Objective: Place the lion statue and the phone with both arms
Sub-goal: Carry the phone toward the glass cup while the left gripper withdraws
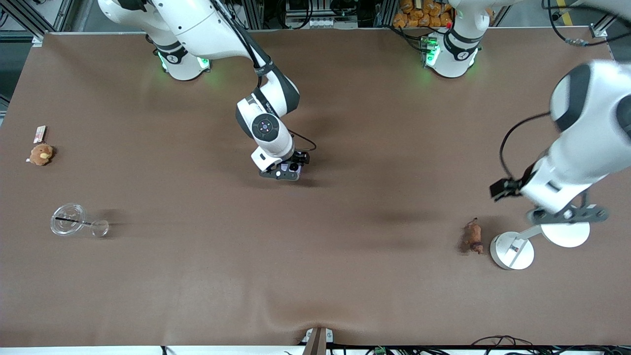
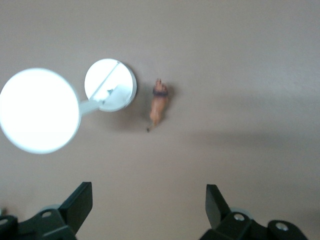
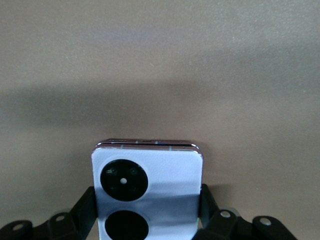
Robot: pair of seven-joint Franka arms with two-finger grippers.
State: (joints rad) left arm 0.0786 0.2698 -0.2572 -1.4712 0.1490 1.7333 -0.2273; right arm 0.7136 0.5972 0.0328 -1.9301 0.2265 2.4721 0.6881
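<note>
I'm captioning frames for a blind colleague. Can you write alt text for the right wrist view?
The right gripper is shut on the phone, a pale lavender folded phone whose two round black camera circles face the camera. Around it, only the brown table shows.

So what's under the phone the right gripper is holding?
The right gripper is shut on the phone. Around the phone only bare brown table shows; what lies directly beneath it is covered by the phone itself.
</note>
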